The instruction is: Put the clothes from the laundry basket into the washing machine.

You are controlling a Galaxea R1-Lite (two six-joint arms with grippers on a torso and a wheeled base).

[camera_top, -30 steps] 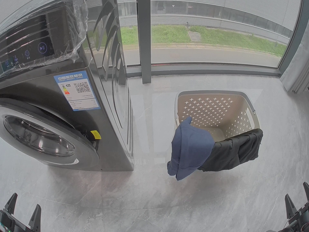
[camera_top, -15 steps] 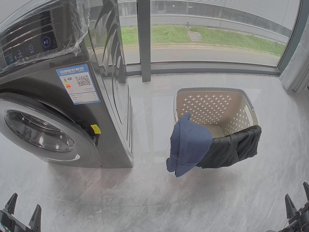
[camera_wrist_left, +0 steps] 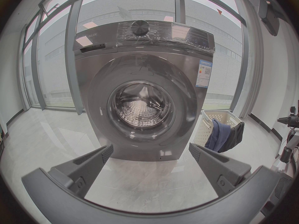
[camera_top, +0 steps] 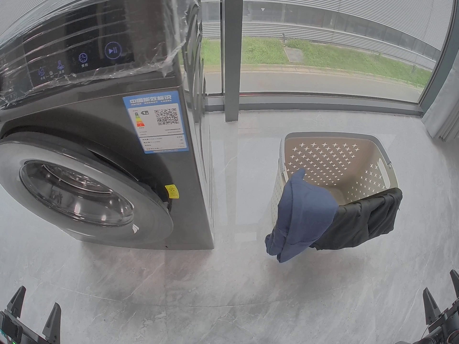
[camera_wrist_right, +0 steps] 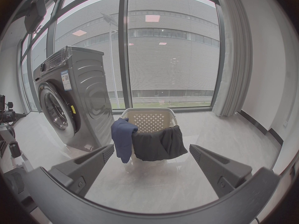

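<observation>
Right now the washing machine (camera_top: pixel 103 115) fills the upper left of the head view, standing on the pale marble floor (camera_top: pixel 229 292). Its round glass door (camera_top: pixel 76 194) stands ajar, and clear plastic wrap (camera_top: pixel 158 48) covers the control panel on top. A blue and white label (camera_top: pixel 157 122) sits on the front above the door, with a small yellow sticker (camera_top: pixel 171 191) below it.

Right of centre in the same view stands the laundry basket (camera_top: pixel 334 135), beige with star-shaped holes, near the machine's side but apart from it. Two pieces of clothing hang over its near rim. The blue garment (camera_top: pixel 303 216) is draped over the near left corner and falls down the outside of the basket. The black garment (camera_top: pixel 363 218) is draped along the near rim just beside it, and the two overlap where they meet.

The left hand (camera_top: pixel 37 306) sits at the lower left corner of the head view, high above the floor, its fingers spread apart and holding nothing. The right hand (camera_top: pixel 440 290) sits at the lower right corner, likewise spread and empty. Both are well apart from the basket and the machine.

A large window (camera_top: pixel 325 48) runs across the top of the frame behind the basket.
</observation>
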